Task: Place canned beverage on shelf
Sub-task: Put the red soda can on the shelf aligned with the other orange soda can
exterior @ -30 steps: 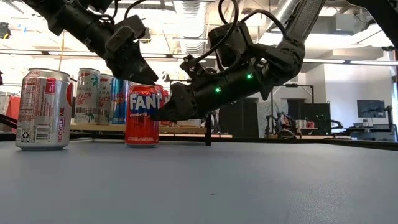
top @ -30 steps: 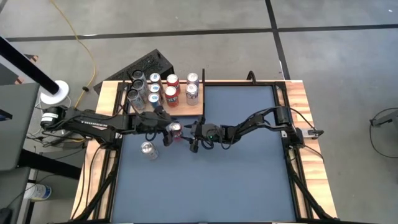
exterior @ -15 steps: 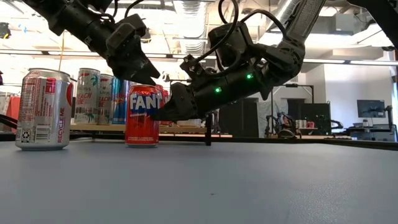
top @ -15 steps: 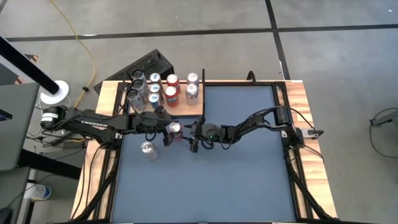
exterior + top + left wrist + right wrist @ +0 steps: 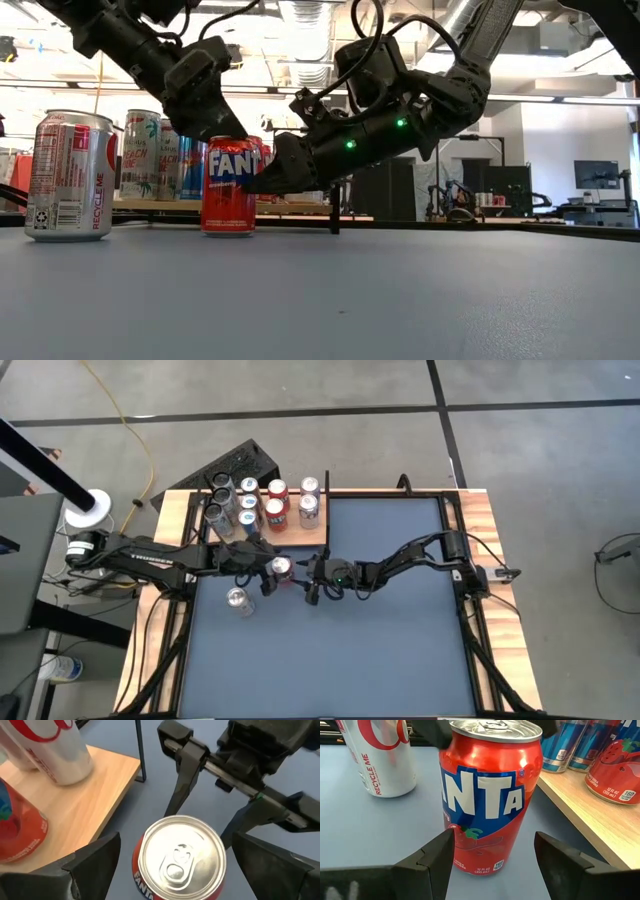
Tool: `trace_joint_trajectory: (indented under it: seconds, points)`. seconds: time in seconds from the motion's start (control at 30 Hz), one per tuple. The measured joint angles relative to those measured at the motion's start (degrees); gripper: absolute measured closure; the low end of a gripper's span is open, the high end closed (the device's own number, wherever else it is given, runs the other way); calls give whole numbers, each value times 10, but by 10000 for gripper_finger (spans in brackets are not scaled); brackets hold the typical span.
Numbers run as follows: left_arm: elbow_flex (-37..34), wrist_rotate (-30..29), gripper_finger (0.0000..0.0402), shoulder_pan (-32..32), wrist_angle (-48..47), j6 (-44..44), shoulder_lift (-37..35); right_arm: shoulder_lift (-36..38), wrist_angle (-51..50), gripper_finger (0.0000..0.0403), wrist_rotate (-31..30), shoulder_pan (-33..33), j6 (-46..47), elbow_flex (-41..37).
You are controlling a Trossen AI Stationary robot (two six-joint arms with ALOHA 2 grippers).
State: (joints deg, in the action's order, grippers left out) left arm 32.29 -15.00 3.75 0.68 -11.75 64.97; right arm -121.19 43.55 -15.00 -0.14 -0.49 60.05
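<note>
Red aluminium Fanta can [image 5: 228, 186], silver top: upright on blue bench [image 5: 340, 650], beside wooden shelf [image 5: 290, 543]. Left claw [image 5: 187, 865] released, straddling its top; right claw [image 5: 495, 855] open, facing it.

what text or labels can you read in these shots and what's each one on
"FANT", cut off by the right gripper: red Fanta can on the blue tabletop.
"ANTA" and "12 FL OZ (355 mL)": same can, right wrist view.
"RECYCLE ME": silver can standing on the tabletop.
"12 FL OZ": red strawberry can on the shelf.
Print on the tall cans behind: too small to read.
</note>
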Motion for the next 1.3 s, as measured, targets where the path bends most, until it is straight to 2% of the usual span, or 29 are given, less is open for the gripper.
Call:
trace_joint_trajectory:
  seconds: [0.33,0.67,1.0,1.3]
  points:
    - [0,-3,32,0,6,-2,53,0,0,143,0,0,0,0]
    - [0,-4,40,0,20,-10,50,0,-3,143,0,0,0,0]
    - [46,-8,40,2,-52,-20,50,0,-3,143,0,0,0,0]
    - [48,-5,41,2,-70,-44,57,0,-3,143,0,0,5,0]
